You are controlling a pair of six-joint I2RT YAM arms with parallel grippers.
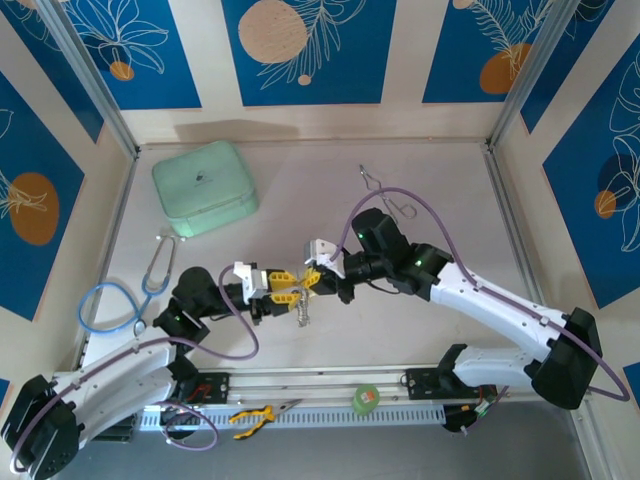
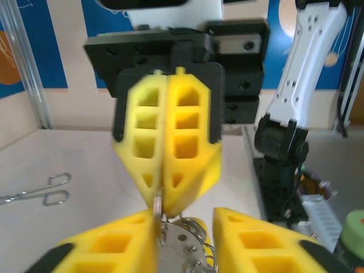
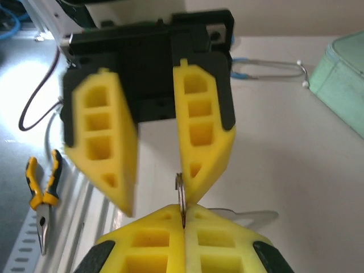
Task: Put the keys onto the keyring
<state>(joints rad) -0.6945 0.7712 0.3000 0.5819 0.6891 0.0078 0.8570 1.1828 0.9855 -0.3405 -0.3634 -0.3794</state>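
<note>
The keyring is a thin silvery loop held edge-on above the table's near middle. My right gripper is shut on its lower rim. My left gripper faces it tip to tip with its jaws apart, and the ring touches the inner side of one yellow finger. Flat silver metal with small holes and chain links hang between the left fingers; I cannot tell whether it is one of the keys. In the top view the left gripper and right gripper meet, with the chain dangling below.
A mint-green case stands at the back left. A blue stethoscope lies at the left edge and silver forceps at the back right. Yellow-handled pliers and a green tape roll rest on the front rail.
</note>
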